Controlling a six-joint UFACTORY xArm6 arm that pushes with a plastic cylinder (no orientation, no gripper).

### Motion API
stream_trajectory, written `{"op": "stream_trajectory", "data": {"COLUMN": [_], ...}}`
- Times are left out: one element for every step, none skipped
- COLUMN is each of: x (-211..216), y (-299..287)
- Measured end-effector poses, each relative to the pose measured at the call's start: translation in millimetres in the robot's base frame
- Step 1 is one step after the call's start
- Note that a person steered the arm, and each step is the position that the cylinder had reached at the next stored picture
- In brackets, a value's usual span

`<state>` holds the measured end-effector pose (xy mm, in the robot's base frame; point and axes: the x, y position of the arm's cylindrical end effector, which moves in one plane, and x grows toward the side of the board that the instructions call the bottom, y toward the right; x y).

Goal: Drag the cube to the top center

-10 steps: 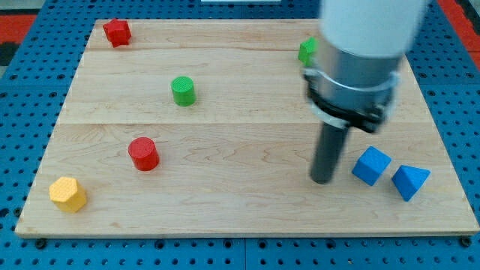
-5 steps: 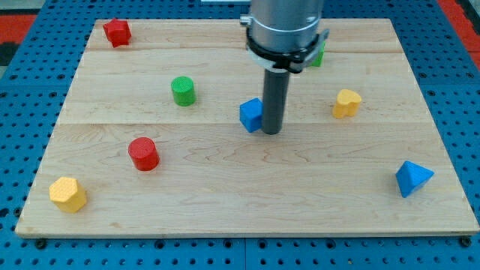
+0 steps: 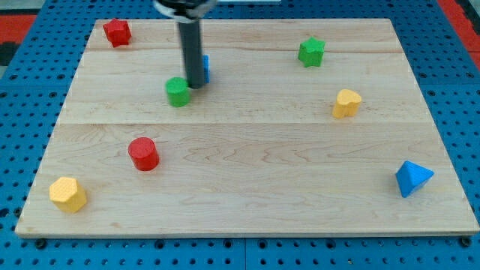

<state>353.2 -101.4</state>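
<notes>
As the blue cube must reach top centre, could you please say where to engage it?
No pincer here, so push: set my tip on the lower-left face of the blue cube, probably coming from the view's bottom left; top centre lies up and right of it. The green cylinder crowds that side.

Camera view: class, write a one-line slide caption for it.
My tip sits between the blue cube and green cylinder, upper left of centre.
</notes>
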Motion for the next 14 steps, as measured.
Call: {"op": "stream_trajectory", "data": {"x": [-32.1, -51.0, -46.7, -7.9, 5.0, -12.3, -55.4, -47.6, -54.4, -100.4, -106.1, -101.5, -123.5, -135.1], "y": [8.7, 70.8, 61.3, 81.7, 121.0, 150.2, 143.3, 121.7, 76.7, 68.9, 82.1, 37.4, -6.7, 47.7]}}
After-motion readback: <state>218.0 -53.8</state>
